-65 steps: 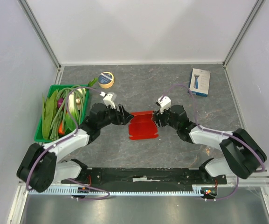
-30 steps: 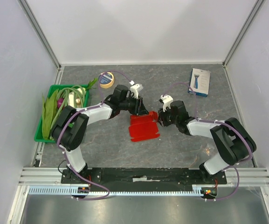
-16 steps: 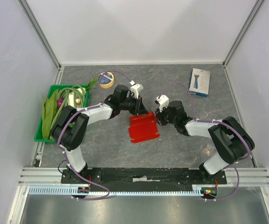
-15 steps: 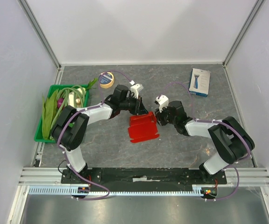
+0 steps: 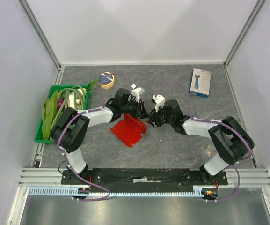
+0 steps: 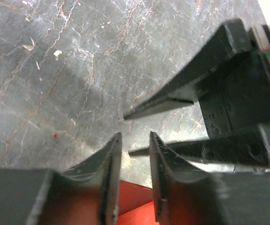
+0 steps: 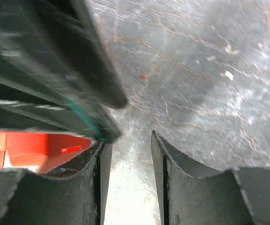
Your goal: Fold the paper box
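Note:
The red paper box (image 5: 127, 131) lies tilted on the grey table, partly folded, with one wall standing. My left gripper (image 5: 143, 111) and right gripper (image 5: 150, 119) face each other tip to tip, just beyond the box's far right corner. In the left wrist view the left gripper (image 6: 135, 136) stands narrowly open, with bare table in the gap and the red box (image 6: 135, 211) below it. The right arm's dark fingers (image 6: 186, 89) cross in front of it. In the right wrist view the right gripper (image 7: 129, 140) is open over bare table, with the red box (image 7: 32, 145) to its left.
A green basket (image 5: 38, 136) of vegetables stands at the left edge. A roll of tape (image 5: 106, 79) lies at the far left. A white-and-blue retail box (image 5: 200, 82) lies at the far right. White walls close in the table.
The red box has slid towards the near left and turned. Both grippers have drawn together at its far right corner. The right jaws have narrowed.

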`<state>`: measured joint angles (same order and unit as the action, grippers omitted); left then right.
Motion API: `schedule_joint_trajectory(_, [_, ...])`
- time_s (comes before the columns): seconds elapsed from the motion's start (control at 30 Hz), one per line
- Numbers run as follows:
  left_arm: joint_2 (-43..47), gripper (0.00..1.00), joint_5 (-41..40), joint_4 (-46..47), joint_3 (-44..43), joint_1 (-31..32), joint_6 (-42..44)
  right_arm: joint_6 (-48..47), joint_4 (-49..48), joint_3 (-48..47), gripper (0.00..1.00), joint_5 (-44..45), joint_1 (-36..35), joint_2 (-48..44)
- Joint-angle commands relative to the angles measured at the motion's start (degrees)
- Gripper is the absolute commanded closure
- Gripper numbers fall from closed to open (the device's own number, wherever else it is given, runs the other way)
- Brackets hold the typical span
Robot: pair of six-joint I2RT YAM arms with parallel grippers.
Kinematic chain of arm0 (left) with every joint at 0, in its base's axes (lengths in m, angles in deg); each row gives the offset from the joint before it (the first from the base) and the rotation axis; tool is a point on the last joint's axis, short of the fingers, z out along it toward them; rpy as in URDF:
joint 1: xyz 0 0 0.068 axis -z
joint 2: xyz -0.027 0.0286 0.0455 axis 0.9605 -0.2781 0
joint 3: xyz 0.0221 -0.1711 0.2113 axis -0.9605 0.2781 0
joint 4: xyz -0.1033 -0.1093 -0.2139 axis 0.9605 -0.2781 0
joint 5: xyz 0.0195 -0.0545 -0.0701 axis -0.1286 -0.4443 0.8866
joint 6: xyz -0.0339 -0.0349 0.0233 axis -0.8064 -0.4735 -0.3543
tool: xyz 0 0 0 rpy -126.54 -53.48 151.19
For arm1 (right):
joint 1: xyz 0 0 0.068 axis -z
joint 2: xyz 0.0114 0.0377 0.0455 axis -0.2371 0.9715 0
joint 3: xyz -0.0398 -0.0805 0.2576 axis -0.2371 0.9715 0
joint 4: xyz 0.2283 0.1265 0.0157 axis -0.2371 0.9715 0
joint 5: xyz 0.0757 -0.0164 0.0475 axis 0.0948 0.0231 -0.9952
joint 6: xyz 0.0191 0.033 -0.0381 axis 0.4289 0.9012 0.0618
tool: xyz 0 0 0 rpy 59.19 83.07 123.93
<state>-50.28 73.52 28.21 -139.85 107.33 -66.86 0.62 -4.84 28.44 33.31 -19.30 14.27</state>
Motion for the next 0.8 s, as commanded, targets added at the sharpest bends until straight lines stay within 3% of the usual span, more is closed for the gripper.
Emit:
schedule_joint_trajectory(0.0, [8.5,0.57,-6.6,2.5,4.7,0.1,-3.1,3.7,7.3,-1.8,0.53,8.4,0.4,-4.0])
schedule_joint_trajectory(0.13, [20.0,0.49,-19.2,0.7,9.5,0.1,-6.7,4.0,13.2,-1.1,0.52,11.8,0.2,-7.0])
schedule_joint_trajectory(0.27, [32.2,0.46,-25.4,-2.7,15.4,0.1,-11.0,5.3,13.9,2.1,0.52,11.2,0.1,-9.5])
schedule_joint_trajectory(0.3, [34.1,0.49,-26.0,-3.3,18.7,0.1,-13.4,6.4,13.5,3.5,0.52,10.9,-0.1,-9.9])
schedule_joint_trajectory(0.33, [35.7,0.61,-24.6,-3.0,20.5,0.1,-13.8,6.7,12.8,4.2,0.52,9.1,-0.6,-10.7])
schedule_joint_trajectory(0.43, [39.1,0.85,-20.1,-2.9,26.5,0.6,-17.4,8.3,9.0,7.6,0.55,8.3,-3.0,-12.8])
schedule_joint_trajectory(0.5, [39.1,0.9,-18.4,-1.4,30.1,1.9,-20.4,9.2,6.4,9.4,0.58,8.1,-4.0,-13.3])
schedule_joint_trajectory(0.6, [38.8,0.97,-17.2,8.0,36.0,4.7,-25.3,10.8,3.1,10.9,0.64,7.6,-5.8,-13.1])
schedule_joint_trajectory(0.77, [31.0,0.98,-26.0,12.1,36.7,10.6,-29.4,13.2,-1.6,12.5,0.69,9.2,-9.2,-12.4])
